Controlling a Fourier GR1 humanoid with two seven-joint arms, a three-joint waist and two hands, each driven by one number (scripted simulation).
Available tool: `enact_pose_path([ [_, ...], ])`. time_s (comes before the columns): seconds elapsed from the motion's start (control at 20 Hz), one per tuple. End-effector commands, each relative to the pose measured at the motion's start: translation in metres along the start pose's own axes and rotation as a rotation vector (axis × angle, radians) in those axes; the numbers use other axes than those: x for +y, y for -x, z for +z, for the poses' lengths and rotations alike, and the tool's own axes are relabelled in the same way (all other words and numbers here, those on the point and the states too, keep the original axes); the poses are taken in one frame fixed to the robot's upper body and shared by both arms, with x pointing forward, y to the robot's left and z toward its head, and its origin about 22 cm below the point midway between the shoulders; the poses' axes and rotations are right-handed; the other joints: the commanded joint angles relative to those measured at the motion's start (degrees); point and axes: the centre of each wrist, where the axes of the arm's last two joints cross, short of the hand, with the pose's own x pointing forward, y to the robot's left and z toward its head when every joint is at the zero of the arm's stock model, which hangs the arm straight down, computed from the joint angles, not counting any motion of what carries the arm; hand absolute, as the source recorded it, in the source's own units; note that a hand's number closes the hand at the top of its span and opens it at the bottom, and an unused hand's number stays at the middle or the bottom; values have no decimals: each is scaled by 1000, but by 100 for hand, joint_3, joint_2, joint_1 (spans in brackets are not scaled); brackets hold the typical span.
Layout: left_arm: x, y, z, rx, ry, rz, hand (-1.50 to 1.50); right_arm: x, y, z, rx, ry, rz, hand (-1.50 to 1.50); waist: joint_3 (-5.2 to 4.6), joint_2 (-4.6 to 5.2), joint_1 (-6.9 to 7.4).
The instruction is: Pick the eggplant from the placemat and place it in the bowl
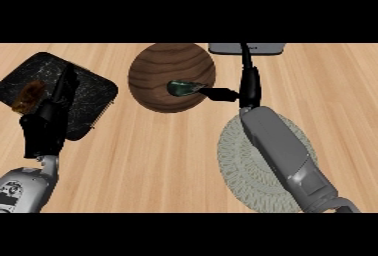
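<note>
A pale wooden table (170,160) with fine lengthwise grain fills the whole view, seen steeply from above; no walls or room beyond it show. Nearest, two grey forearms come in from the lower edge, one on each side. The right forearm lies across one round, pale grey woven placemat (251,170) at lower right, hiding part of it. The left hand (46,125) at the left is black and points up the view with its fingers straight and relaxed, holding nothing; it rests over the near edge of one dark, speckled, square mat (92,97) with rounded corners, on which one small brown object (28,96) lies (too blurred to name). Farther on, near the middle, stands one dark brown wooden bowl (171,60), looking taller than wide. The right hand (247,87) reaches beside the bowl's right rim, one black finger stretching over that rim; its fingers look straight, closed on nothing. One small, dark greenish eggplant (183,88) lies inside the bowl, just at that fingertip. Farthest, at the top edge, one grey object (258,48) is partly cut off.
</note>
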Motion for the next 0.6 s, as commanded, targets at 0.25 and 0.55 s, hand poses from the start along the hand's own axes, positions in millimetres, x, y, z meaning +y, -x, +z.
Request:
enact_pose_path([
  [0.25, 19, -1, -13, 20, -14, -6, 0, -14, 42, 37, -51, -115, -56, -150, -5, -27, -86],
  [0.55, 7, 0, -11, 17, -13, -18, 0, -10, 25, 66, -57, -101, -76, -150, -7, -46, -129],
])
